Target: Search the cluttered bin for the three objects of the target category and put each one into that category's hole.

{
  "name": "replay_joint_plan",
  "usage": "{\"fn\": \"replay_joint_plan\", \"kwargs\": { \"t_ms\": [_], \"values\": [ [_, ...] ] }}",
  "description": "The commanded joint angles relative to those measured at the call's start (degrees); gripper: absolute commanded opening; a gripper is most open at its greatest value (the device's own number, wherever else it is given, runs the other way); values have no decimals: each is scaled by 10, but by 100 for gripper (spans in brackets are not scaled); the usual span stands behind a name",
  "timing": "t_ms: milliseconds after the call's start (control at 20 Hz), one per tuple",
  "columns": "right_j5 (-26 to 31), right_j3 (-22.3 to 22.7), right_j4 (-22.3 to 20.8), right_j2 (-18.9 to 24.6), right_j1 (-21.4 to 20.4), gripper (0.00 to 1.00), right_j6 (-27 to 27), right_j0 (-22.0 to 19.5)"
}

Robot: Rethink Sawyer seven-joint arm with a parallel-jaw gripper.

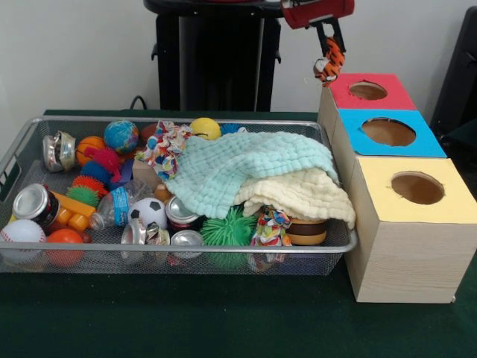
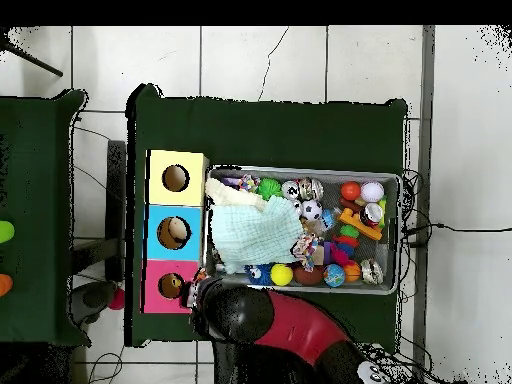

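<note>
The hand is pinching the tiger toy, an orange toy with dark stripes and white. The toy is dangling in the air at about 9 o'clock from the red hole in the front view, not over it. It is hanging just above the left edge of the red box.

What could go wrong? If the hand is letting go here, I think the toy is hitting the box edge and falling down the side, or dropping into the gap by the bin. The toy is soft and is hanging low, so it could also be catching on the rim of the hole and flopping onto the red top.

The blue box is touching the red box, and its hole is close by. A slide too far toward the camera could be sending the toy into the wrong hole. In the overhead view something tan is sitting in that blue hole.

There is open air above all three boxes, so the hand is having room to move sideways. The bin wall is standing near the boxes on the tabletop.

Cloths are covering much of the bin, maybe hiding more toys.
</note>
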Motion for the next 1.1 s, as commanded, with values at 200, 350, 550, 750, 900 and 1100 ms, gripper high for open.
{"fn": "replay_joint_plan", "kwargs": {
  "t_ms": [200, 350, 550, 750, 900, 1100],
  "values": [
    [-88, 42, 54, 38, 17, 0, 145, 17],
    [-125, 49, 44, 31, 37, 0, 155, 33],
    [-189, 62, 35, 41, 74, 0, 172, 48],
    [-236, 66, 28, 37, 103, 0, 179, 61],
    [-259, 71, 35, 52, 114, 0, 195, 62],
    [-260, 85, 48, 73, 112, 0, 215, 63]
  ]
}}
